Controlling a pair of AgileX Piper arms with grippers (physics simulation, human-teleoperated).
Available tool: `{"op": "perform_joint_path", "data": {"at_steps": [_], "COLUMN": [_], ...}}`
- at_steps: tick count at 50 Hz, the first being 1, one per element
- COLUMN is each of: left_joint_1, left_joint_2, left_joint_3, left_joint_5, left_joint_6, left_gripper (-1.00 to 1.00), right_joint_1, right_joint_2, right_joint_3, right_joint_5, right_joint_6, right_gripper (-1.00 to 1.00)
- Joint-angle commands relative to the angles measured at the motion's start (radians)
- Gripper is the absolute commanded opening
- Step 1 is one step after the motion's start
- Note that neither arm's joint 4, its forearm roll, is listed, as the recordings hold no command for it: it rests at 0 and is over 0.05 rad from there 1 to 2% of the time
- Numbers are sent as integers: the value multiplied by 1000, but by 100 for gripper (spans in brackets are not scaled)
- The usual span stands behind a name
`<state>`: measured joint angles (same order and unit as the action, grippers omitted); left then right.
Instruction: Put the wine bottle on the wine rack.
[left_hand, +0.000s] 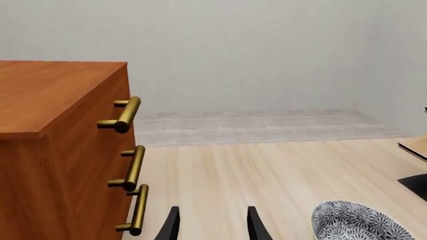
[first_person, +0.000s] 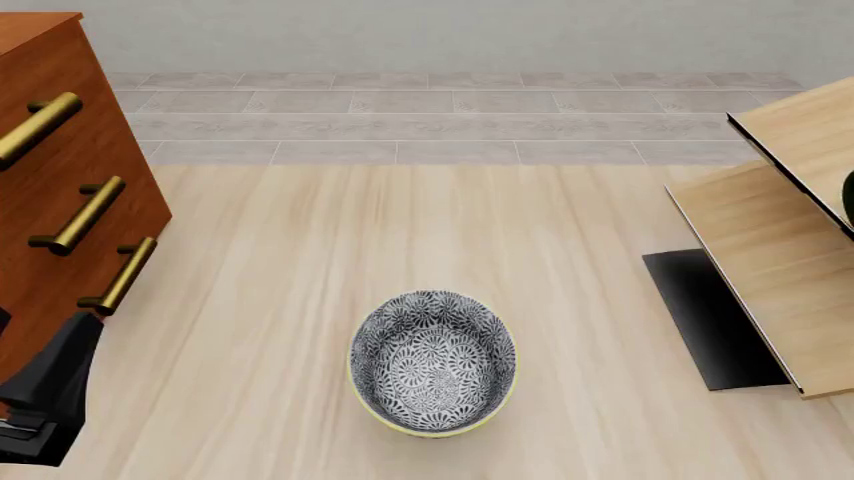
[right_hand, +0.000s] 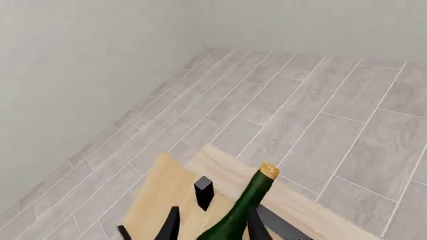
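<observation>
Up close in the right wrist view, the right tool (right_hand: 212, 226) has its two dark fingers on either side of the wine bottle (right_hand: 239, 215), open around the dark green glass below the neck. The bottle's neck slants away from the tool, ending in a tan cork (right_hand: 269, 170). Under it lie the pale-wood panels of the wine rack (right_hand: 163, 200), with a small dark block standing on one panel just beside the bottle. Beyond the rack is grey tiled floor and a plain wall.

From the front view, the rack (first_person: 781, 250) sits at the counter's right edge, its slanted panels overhanging a flat black base plate (first_person: 707, 320). Only a dark sliver at the frame's right edge, above the panels, may be the bottle; the right tool itself is outside that view.

The left tool (left_hand: 212, 225) is released, its two fingertips apart with nothing between them, above the bare light-wood counter (left_hand: 267, 170). Its dark body (first_person: 47, 400) shows near the counter's front left corner. Just beside it, along the left edge, stands a reddish-brown drawer cabinet (first_person: 67, 220) with three brass handles (first_person: 83, 214). A patterned bowl (first_person: 431, 362) with a yellow rim rests near the middle of the front edge, well apart from both cabinet and rack.
</observation>
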<state>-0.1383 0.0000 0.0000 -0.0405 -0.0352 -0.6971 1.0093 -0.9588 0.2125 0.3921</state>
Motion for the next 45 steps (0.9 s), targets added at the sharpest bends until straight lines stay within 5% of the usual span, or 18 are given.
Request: {"op": "perform_joint_path", "data": {"at_steps": [1,23,32,45], "left_joint_1": [2,6,1,2], "left_joint_2": [0,0,0,0], "left_joint_3": [0,0,0,0], "left_joint_5": [-3,-6,-10,-15], "left_joint_6": [3,14,23,27], "left_gripper": [100,100,100,100], "right_joint_1": [63,240,362,480], "right_joint_2": [-68,-180,-295,-381], "right_joint_3": [32,181,233,247], "right_joint_5": [13,-27,14,66], "right_joint_6": [-5,-8,38,20], "right_gripper": [100,100,100,100]}}
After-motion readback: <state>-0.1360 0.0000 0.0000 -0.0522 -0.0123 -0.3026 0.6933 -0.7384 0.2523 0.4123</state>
